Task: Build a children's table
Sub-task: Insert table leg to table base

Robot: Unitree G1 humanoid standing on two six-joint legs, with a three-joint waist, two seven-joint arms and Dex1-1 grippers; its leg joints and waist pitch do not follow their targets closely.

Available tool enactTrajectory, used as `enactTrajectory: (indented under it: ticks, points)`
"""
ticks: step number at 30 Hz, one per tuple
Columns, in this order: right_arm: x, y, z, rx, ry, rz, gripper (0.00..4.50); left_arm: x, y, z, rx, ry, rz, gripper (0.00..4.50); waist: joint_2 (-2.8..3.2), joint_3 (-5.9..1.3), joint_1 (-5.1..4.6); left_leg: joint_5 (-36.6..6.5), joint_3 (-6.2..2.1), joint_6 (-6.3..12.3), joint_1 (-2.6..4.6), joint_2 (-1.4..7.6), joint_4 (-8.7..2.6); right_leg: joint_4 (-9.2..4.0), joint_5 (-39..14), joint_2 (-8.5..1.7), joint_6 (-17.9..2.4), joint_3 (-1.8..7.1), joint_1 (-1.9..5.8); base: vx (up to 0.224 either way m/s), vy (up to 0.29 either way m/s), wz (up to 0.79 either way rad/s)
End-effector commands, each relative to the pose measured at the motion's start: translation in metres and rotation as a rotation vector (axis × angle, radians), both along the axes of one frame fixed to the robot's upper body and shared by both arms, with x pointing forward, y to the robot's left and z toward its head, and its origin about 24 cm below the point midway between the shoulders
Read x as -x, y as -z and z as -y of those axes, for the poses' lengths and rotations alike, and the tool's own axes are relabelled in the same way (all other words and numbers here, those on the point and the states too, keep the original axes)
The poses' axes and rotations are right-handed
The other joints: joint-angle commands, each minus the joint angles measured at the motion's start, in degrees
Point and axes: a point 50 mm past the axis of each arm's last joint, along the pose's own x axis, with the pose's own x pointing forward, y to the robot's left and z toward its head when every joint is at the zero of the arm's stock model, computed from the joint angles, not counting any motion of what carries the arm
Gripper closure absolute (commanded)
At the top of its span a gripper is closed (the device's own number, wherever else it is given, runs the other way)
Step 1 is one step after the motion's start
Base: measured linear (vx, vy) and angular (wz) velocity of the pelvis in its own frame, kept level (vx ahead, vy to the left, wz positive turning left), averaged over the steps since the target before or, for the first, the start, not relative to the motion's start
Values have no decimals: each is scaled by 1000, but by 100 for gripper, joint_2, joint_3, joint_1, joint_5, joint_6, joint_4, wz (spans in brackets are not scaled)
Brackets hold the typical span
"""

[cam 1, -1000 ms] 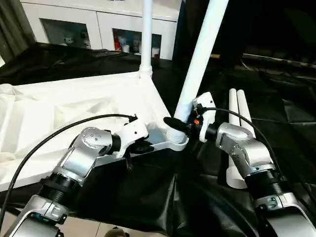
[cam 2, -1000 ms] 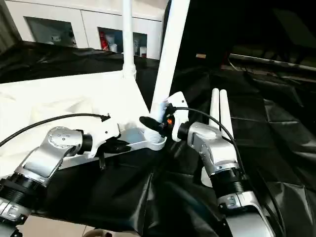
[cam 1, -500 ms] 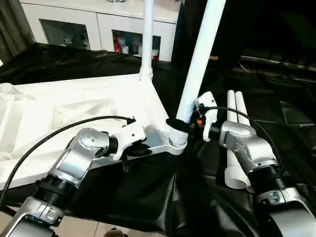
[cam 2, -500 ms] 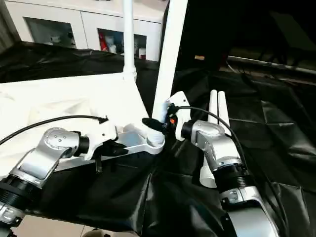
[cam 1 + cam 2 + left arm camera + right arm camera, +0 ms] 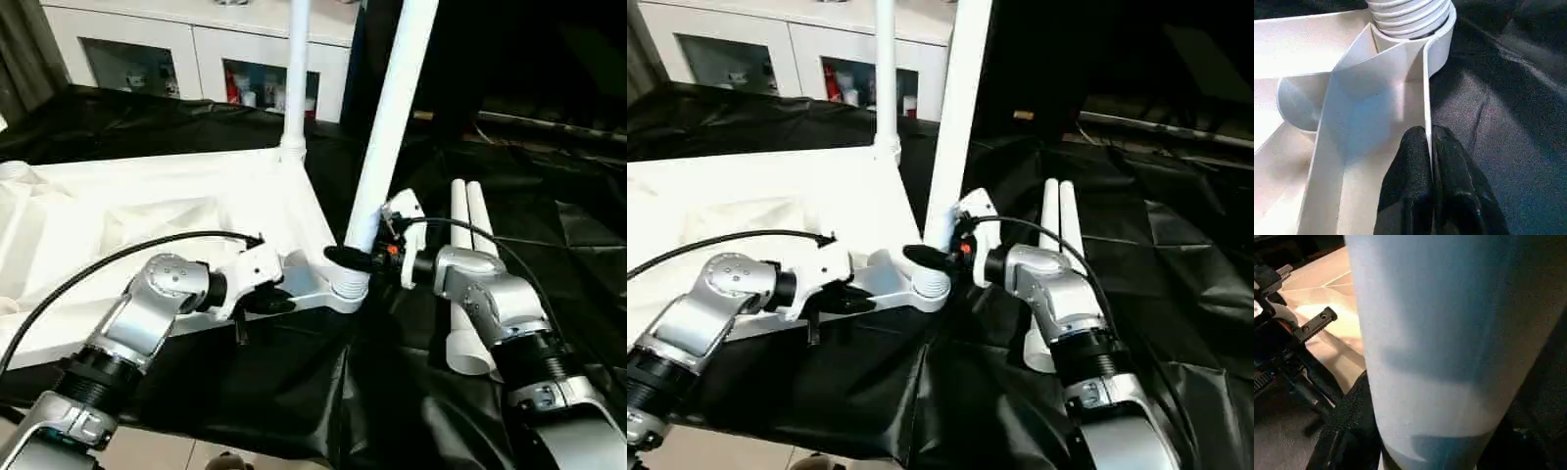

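One tapered leg [image 5: 390, 117] leans from the upturned tabletop's [image 5: 147, 211] near corner.

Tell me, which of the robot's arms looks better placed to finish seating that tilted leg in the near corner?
Probably the right. Its gripper already clasps the tilted leg just above the corner socket. The left gripper is pinched shut on the tabletop's edge rim, apparently steadying the top.

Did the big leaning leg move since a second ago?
Yes. The leaning leg tipped more upright: its top swung toward the straight leg already standing at the far corner, while the right gripper holds it near the socket.
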Motion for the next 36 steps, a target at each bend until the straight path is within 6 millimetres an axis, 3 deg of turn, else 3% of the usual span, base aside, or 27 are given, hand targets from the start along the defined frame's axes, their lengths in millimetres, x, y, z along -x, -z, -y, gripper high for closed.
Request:
enactTrajectory:
  ticks: [1,11,14,17,21,27,28,30,33,34,35,36]
  points:
    - [-3,6,8,10,63,-22,259,1,-3,1,-14,36,7,450,80,-387,7,-1299,-62,-123,74,218,-473,-423,-1358,-417,-1133,281,270,0,0,0]
    - [9,34,24,-77,217,-73,259,-2,-4,0,-14,31,17,450,90,-386,14,-1437,-71,-145,81,227,-486,-446,-1492,-426,-1099,280,256,0,0,0]
    - [10,36,24,-100,252,-58,259,-3,-4,-1,-17,30,18,450,143,-378,13,-1571,-81,-176,98,224,-498,-464,-1621,-420,-1092,280,244,0,0,0]
    - [14,43,28,-125,323,-40,259,-5,-5,-2,-19,27,23,450,151,-364,6,-1811,-94,-220,99,224,-516,-503,-1853,-431,-1033,279,230,0,0,0]
    - [21,46,23,-103,310,-9,259,-7,-6,-2,-22,30,25,450,164,-357,-1,-2026,-114,-245,116,225,-530,-531,-2111,-431,-972,276,221,0,0,0]
    - [29,48,13,10,200,58,259,-7,-5,-3,-31,32,27,450,163,-362,20,-1836,-105,-209,97,228,-536,-496,-1792,-417,-1019,287,234,0,0,0]
    - [29,48,13,10,197,58,259,-7,-5,-3,-31,32,28,450,116,-362,21,-1826,-99,-189,90,228,-535,-501,-1800,-421,-1018,285,238,0,0,0]
    - [30,48,11,22,177,63,259,-7,-5,-3,-32,33,27,450,142,-356,27,-1800,-102,-181,87,230,-539,-496,-1812,-424,-1020,287,239,0,0,0]
    - [31,48,3,75,78,51,259,-4,-4,-5,-37,36,24,450,82,-343,31,-1867,-106,-165,91,231,-542,-516,-2102,-439,-959,284,230,0,0,0]
    - [31,48,3,75,77,50,259,-4,-4,-5,-37,36,24,450,99,-339,27,-1901,-109,-164,94,232,-540,-519,-2159,-442,-953,287,221,0,0,0]
    - [30,49,1,91,41,42,259,-3,-4,-5,-39,38,23,450,80,-333,30,-1923,-111,-154,93,233,-543,-531,-2288,-444,-910,291,214,0,0,0]
    - [30,49,0,97,26,43,259,-2,-3,-6,-40,40,23,450,-5,-331,8,-1906,-108,-135,77,236,-549,-541,-2350,-445,-876,286,223,0,0,0]
